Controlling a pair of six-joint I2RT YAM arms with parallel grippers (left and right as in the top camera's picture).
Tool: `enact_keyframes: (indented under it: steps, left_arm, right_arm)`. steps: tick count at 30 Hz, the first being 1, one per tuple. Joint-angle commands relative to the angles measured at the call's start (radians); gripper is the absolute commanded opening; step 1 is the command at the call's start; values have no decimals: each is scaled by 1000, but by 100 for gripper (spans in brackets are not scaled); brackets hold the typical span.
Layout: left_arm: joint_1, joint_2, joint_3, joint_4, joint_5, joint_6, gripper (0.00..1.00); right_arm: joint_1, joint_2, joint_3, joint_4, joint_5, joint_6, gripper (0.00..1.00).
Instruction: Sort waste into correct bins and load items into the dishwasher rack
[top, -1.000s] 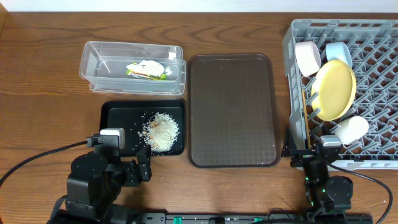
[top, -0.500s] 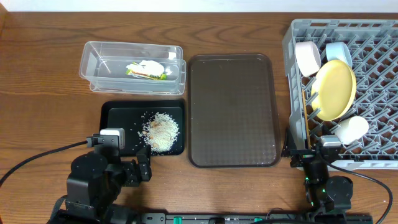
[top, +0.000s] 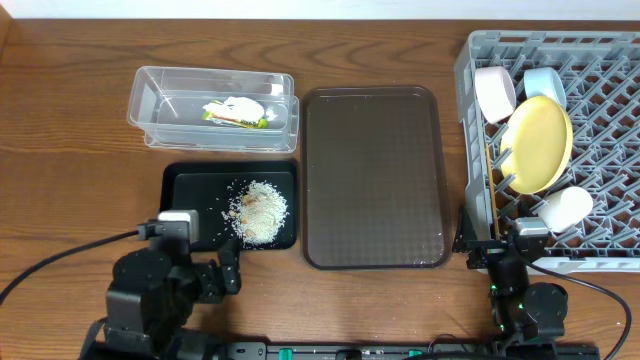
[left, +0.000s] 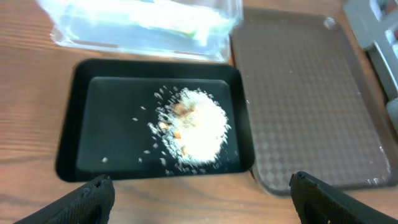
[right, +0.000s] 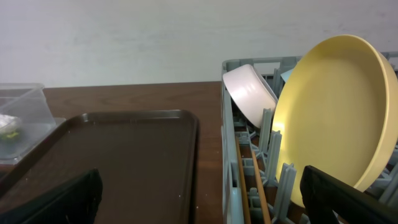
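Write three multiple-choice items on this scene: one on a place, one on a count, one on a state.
1. The rice scraps lie: A in the clear tub; B on the brown tray; C in the black tray.
2. Bowls in the rack: A one; B two; C four.
3. The yellow plate is: A on edge in the rack; B flat on the table; C face down on the brown tray.
Key: 1 C, the pile sits on its black floor. 2 B, the white-pink bowl and light blue bowl. 3 A, it stands among the pegs.
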Motion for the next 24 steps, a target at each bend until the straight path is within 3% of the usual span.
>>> enact_keyframes:
  steps: [1, 11, 18, 21, 24]
  left_arm:
    - [55, -57, -74, 56, -29, 49, 92]
    - [98, -362, -555, 586, -29, 121, 92]
    - [97, -443, -780, 957, -30, 121, 92]
    - [98, -443, -828, 1045, -37, 159, 92]
    - [97, -443, -826, 1001, -41, 205, 92]
  right_arm:
    - [6, -3, -1, -4, -1, -6, 99]
    - [6, -3, -1, -4, -1, -6, 99]
    - [6, -3, -1, -4, -1, -6, 99]
    - [6, -3, -1, -4, -1, -6, 99]
    - [6, -3, -1, -4, -1, -6, 99]
